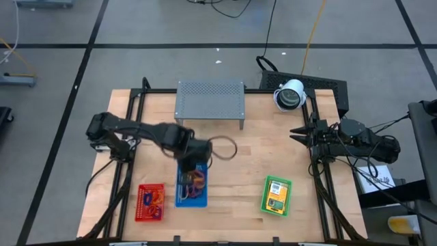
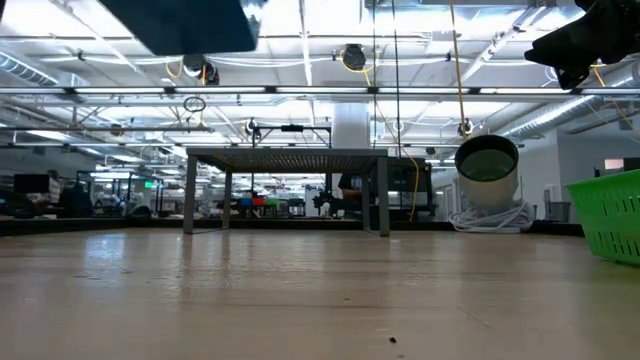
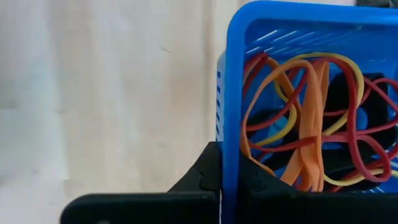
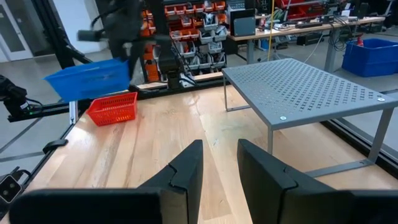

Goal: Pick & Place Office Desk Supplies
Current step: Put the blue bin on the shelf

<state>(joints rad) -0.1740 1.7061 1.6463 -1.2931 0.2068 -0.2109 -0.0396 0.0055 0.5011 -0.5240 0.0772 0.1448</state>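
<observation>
Left gripper (image 3: 221,186): clamped on the wall of the blue basket (image 3: 231,99), which is lifted off the table and tilted.
Rubber bands (image 3: 311,124): a tangle of red, orange and yellow loops is seen inside the basket, just beyond the left fingers.
Right gripper (image 4: 221,163): parked at the table's right edge, fingers parted, nothing held.
Red basket (image 4: 113,107): set on the table far ahead of the right gripper.

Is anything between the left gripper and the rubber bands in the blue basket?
Only the blue basket wall: the left gripper is shut on it, one finger outside, one inside beside the rubber bands.
</observation>
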